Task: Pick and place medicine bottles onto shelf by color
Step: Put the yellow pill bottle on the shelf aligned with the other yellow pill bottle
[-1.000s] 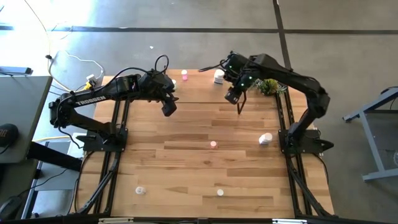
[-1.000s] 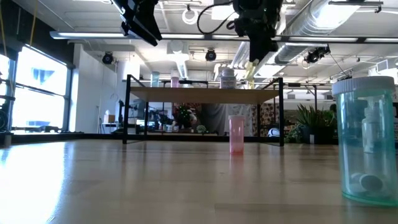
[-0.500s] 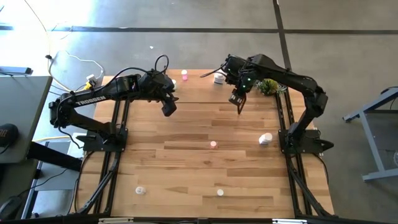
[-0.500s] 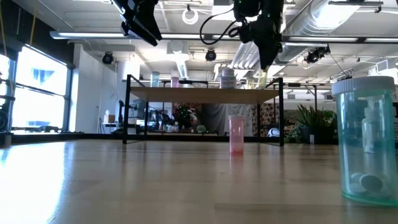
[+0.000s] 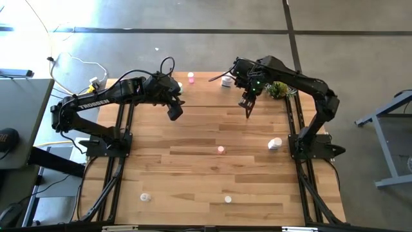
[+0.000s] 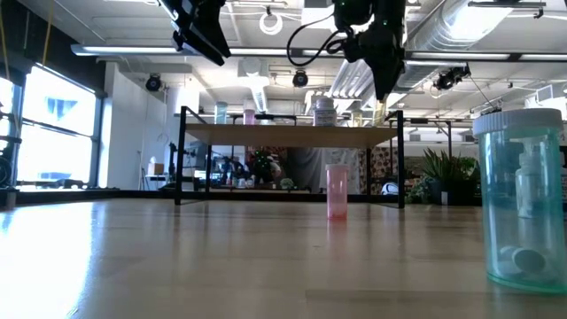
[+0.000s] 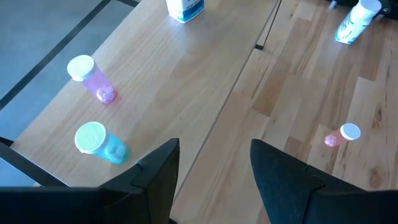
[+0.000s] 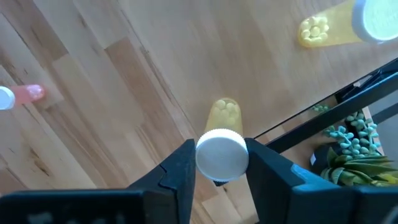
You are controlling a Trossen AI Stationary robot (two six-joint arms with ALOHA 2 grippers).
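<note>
Right wrist view: a yellow bottle (image 8: 222, 144) is pinched by its cap in the right gripper (image 8: 219, 163), swung since earlier toward the shelf (image 5: 212, 90) at 12 o'clock, where another yellow bottle (image 8: 348, 25) could be knocked; the left gripper (image 7: 214, 171) is held spread.

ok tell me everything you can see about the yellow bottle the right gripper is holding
The yellow bottle is a small translucent container with a round white cap and small yellow pills showing inside its far end. The right gripper is shut on it, a dark finger pressing each side of the cap end. It stands on the shelf top, near the shelf edge. A second yellow bottle already stands on the shelf top, beyond it.
</note>
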